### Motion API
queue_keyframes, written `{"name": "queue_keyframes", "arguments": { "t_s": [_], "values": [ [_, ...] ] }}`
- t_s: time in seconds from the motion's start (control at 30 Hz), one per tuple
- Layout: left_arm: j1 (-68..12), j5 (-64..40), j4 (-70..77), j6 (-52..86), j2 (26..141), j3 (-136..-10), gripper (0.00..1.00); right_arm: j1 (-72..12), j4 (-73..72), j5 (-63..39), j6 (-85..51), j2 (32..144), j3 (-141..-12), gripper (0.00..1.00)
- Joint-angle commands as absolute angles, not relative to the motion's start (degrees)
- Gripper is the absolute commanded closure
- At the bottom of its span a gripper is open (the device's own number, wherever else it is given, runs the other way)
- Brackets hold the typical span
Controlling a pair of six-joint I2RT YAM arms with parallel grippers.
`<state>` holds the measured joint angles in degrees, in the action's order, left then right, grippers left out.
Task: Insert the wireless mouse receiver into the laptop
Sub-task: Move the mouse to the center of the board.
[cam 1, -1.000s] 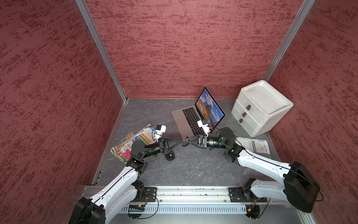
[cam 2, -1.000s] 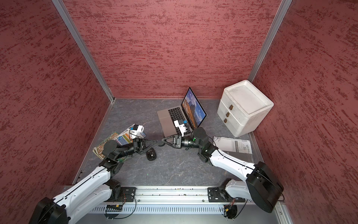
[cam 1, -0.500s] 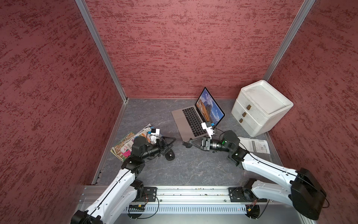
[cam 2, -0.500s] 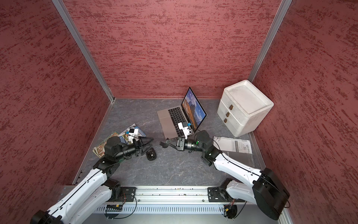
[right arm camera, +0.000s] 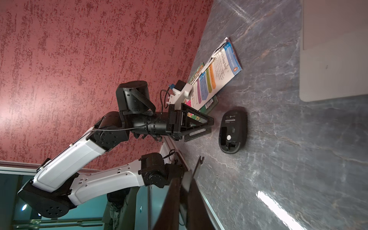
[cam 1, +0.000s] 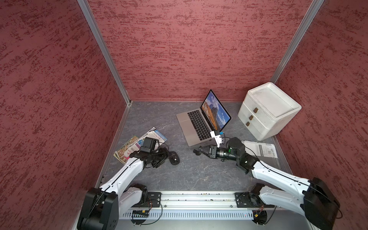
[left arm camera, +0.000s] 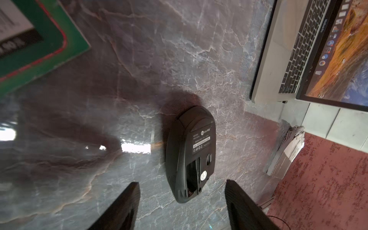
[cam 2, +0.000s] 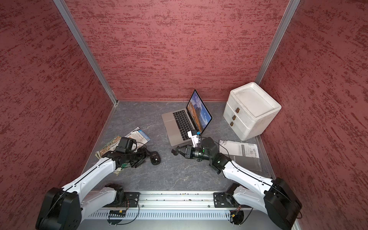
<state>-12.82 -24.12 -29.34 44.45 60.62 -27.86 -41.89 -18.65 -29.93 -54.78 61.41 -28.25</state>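
The laptop (cam 1: 184, 119) (cam 2: 169, 123) stands open at the back of the grey floor, and its edge also shows in the wrist views (left arm camera: 278, 49) (right arm camera: 334, 59). A black mouse (cam 1: 174, 158) (cam 2: 155, 158) (left arm camera: 191, 153) (right arm camera: 233, 131) lies upside down with its compartment open. My left gripper (cam 1: 166, 157) (left arm camera: 182, 182) (right arm camera: 211, 125) is open just short of the mouse and touches nothing. My right gripper (cam 1: 197, 151) (cam 2: 175, 151) (right arm camera: 185, 179) hovers mid-floor, shut on a thin black mouse cover piece (right arm camera: 199, 165). I cannot pick out the wireless mouse receiver in any view.
A white drawer unit (cam 1: 266, 111) stands at the back right. A grey manual (cam 1: 260, 149) lies under the right arm. Colourful booklets (cam 1: 137, 143) (left arm camera: 39, 49) lie at the left by the wall. Red walls close three sides, and the metal rail (cam 1: 189, 197) runs along the front.
A second ago both grippers met mid-floor. The left one has opened and drawn back to the mouse. The right one has shut on the thin black piece and pulled slightly right.
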Motion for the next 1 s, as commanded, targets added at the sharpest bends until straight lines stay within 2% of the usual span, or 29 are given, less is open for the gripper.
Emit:
{"name": "queue_keyframes", "arguments": {
  "t_s": [0.0, 0.3, 0.53, 0.57, 0.73, 0.97],
  "values": [
    [-12.83, -25.81, -26.58, 44.66, 60.73, -26.34, 0.40, -41.83, -18.18, -28.34, -53.64, 60.15, -27.59, 1.00],
    [-14.53, -29.09, -18.87, 48.34, 66.75, -24.07, 0.54, -41.79, -18.89, -28.98, -52.83, 61.14, -27.42, 1.00],
    [-17.10, -28.21, -15.53, 51.86, 69.39, -23.08, 0.70, -41.82, -18.61, -28.94, -52.15, 61.23, -27.35, 1.00],
    [-18.30, -28.11, -13.17, 54.08, 69.86, -22.29, 0.74, -41.84, -18.51, -28.92, -51.97, 61.13, -27.19, 1.00],
    [-26.19, -23.28, -4.94, 65.72, 71.32, -20.98, 0.81, -41.81, -19.04, -28.03, -52.20, 59.99, -24.96, 1.00],
    [-38.54, -14.00, 6.60, 81.53, 76.05, -21.33, 0.82, -41.73, -18.95, -25.92, -53.16, 58.64, -20.81, 1.00]
  ]
}}
